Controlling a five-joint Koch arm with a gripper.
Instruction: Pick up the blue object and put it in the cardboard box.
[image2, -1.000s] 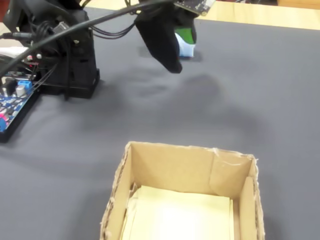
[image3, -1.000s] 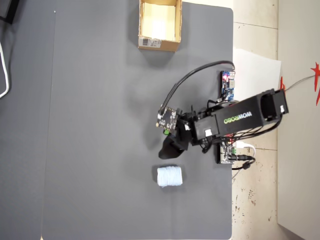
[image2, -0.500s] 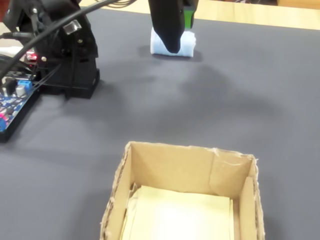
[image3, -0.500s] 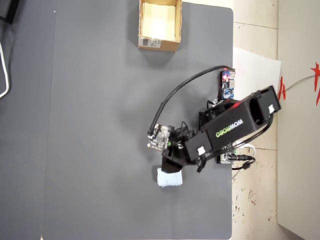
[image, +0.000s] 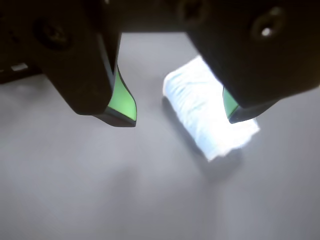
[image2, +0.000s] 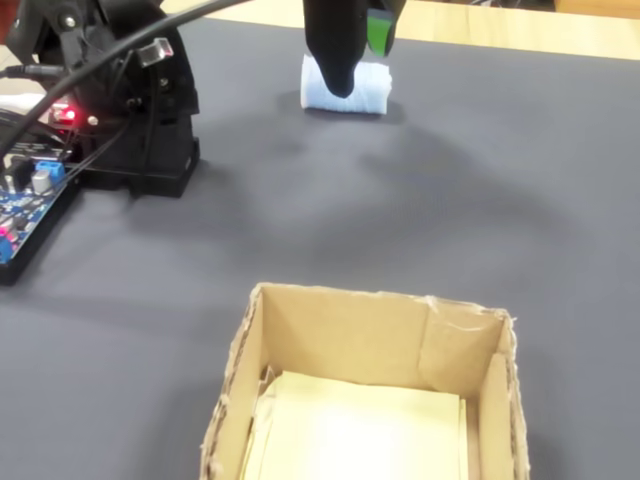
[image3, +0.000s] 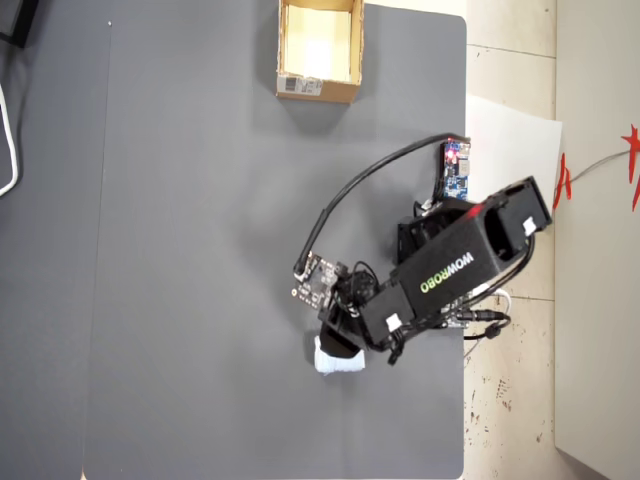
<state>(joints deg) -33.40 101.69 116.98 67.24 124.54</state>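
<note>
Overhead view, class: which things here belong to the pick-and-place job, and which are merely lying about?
Belong to the job:
blue object
cardboard box
gripper, open above the block

Lying about:
circuit board with red light
white paper sheet

The black arm (image3: 440, 275) reaches out from its base, bent down at the wrist. Its black end effector (image: 180, 115) with green-lined fingers (image: 121, 100) points downward, the jaws standing wide apart with clear space between the tips.

Matt grey table mat (image2: 470, 190), rough tan cardboard box (image2: 360, 335), spongy textured pale blue object (image: 210, 112), black plastic gripper (image: 180, 114) with green pads.
</note>
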